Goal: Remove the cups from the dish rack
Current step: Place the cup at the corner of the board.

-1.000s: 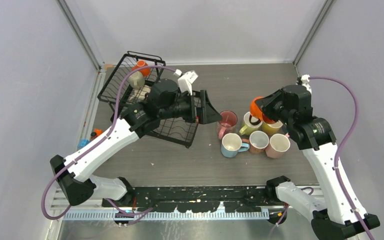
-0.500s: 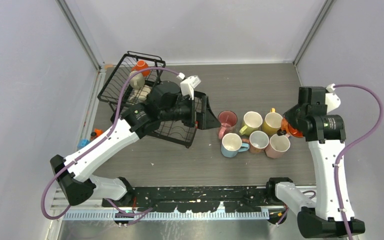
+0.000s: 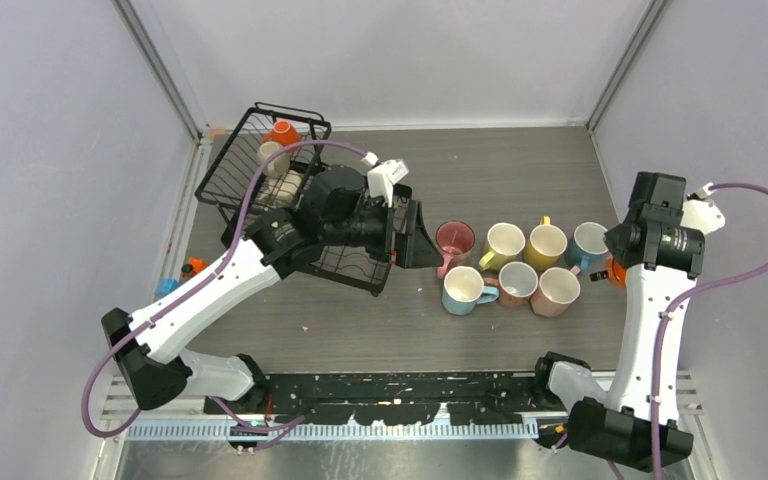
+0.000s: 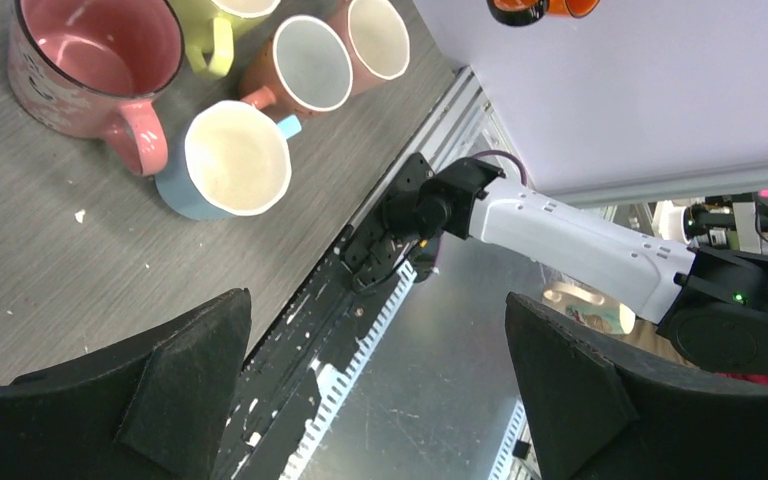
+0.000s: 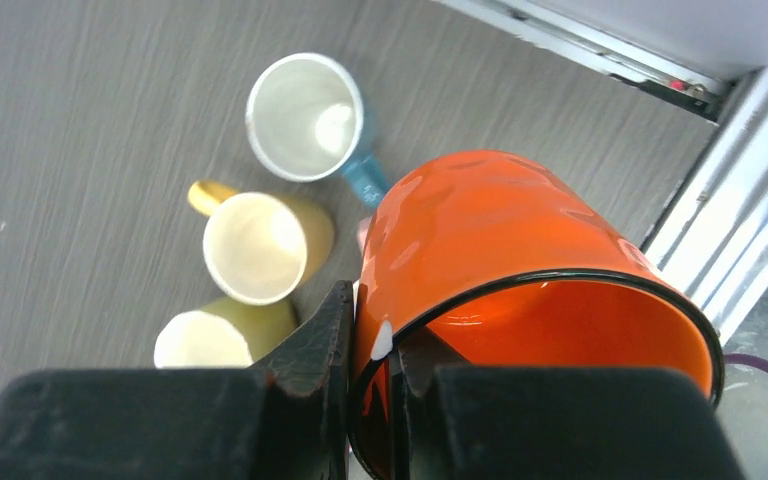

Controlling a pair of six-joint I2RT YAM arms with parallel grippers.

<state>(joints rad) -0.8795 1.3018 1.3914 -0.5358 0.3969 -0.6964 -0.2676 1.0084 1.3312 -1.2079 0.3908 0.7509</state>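
Note:
The black wire dish rack (image 3: 250, 195) stands at the back left, with an orange mug (image 3: 283, 131) and a beige mug (image 3: 272, 158) in its basket. My right gripper (image 5: 375, 385) is shut on the rim of another orange mug (image 5: 505, 240), one finger inside and one outside. It holds the mug above the table's right edge (image 3: 615, 270), beside the light blue cup (image 3: 590, 240). My left gripper (image 3: 420, 235) is open and empty, in the air just left of the pink mug (image 3: 454, 240). Its fingers (image 4: 190, 380) frame the table's front edge.
Several unloaded cups stand grouped at centre right: yellow-green (image 3: 503, 243), yellow (image 3: 546, 243), blue (image 3: 463, 290), brown (image 3: 517, 283), beige (image 3: 558, 290). A metal rail (image 5: 730, 230) and the wall lie right of the held mug. Small orange and blue items (image 3: 185, 272) sit at the left edge.
My right arm has swung right with the orange mug, from above the yellow cups to the table's right edge, uncovering the light blue cup. The left gripper has hardly moved.

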